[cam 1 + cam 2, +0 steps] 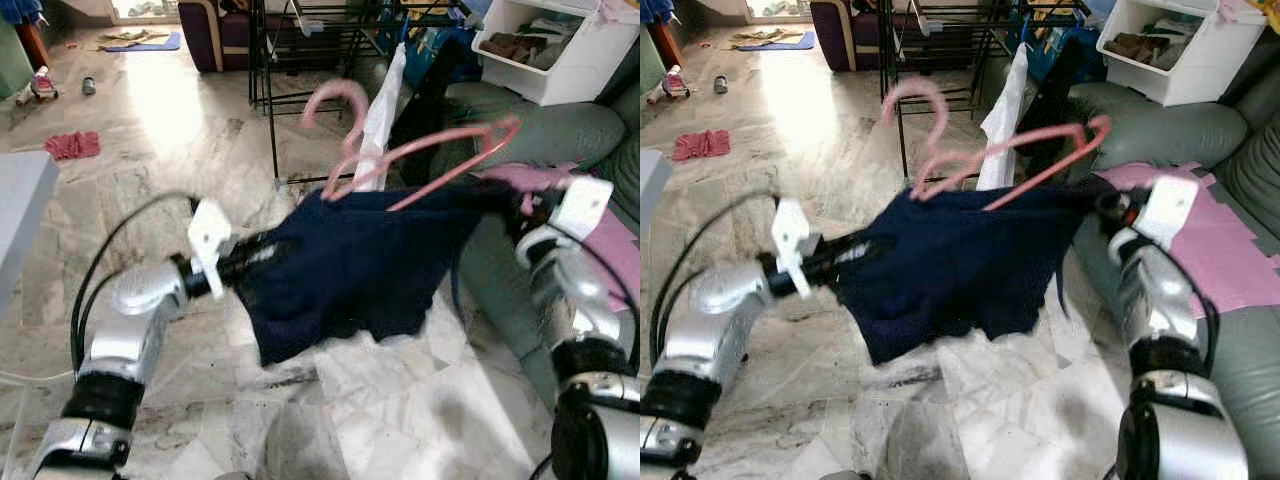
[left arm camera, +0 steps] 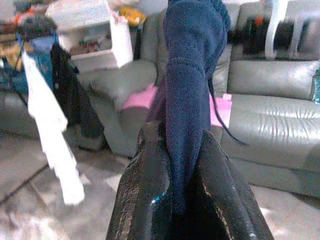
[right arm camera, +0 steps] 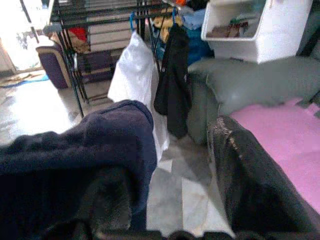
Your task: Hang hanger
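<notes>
Now left claw [image 1: 232, 268] clamped on navy garment [image 1: 345, 265]; pink hanger [image 1: 420, 155] above; right claw [image 3: 165, 200] apart.

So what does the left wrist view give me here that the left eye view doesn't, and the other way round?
Left wrist view: the left pincer close up, both fingers clamped on a fold of the navy garment.

Left eye view: the pink hanger riding on the garment, the right pincer at its far edge, and the black drying rack beyond.

Both: the navy garment, the grey sofa and the hanging white cloth.
</notes>
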You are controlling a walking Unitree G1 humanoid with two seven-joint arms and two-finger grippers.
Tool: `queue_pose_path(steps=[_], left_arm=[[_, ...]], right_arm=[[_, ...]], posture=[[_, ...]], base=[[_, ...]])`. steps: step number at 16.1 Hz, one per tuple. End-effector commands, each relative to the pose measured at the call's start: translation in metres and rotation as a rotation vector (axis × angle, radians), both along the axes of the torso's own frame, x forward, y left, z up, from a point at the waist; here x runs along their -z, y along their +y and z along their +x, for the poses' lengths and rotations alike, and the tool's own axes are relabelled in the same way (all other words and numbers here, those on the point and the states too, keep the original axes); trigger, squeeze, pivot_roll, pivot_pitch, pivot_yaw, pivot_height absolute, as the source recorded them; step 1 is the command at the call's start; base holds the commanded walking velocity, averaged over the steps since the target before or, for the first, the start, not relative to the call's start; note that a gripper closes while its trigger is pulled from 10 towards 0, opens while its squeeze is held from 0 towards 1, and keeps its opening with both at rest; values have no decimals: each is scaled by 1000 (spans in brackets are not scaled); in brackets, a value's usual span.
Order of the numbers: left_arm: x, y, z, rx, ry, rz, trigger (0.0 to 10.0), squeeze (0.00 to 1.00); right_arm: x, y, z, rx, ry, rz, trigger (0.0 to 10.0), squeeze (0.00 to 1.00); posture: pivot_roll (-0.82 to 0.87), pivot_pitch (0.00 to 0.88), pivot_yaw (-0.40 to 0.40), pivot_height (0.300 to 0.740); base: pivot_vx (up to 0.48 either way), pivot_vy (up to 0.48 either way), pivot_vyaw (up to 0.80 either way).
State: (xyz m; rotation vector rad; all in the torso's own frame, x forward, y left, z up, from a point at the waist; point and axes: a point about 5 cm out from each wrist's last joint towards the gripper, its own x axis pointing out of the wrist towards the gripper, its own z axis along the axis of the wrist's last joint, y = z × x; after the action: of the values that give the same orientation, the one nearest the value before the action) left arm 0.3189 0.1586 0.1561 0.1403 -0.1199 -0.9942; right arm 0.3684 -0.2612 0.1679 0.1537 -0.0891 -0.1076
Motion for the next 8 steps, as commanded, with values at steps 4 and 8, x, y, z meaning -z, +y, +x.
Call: queue_pose_path(steps=[4, 8], left_arm=[[24, 34, -10, -97, 46, 62, 0, 0], [47, 42, -23, -80, 100, 136, 0, 0]], right_arm=[[-36, -32, 1, 152, -96, 4, 0, 0], [-42, -30, 4, 148, -99, -34, 0, 0]], posture=[[59, 59, -88, 740], [54, 62, -86, 740]], base=[[0, 0, 0], [0, 0, 0]])
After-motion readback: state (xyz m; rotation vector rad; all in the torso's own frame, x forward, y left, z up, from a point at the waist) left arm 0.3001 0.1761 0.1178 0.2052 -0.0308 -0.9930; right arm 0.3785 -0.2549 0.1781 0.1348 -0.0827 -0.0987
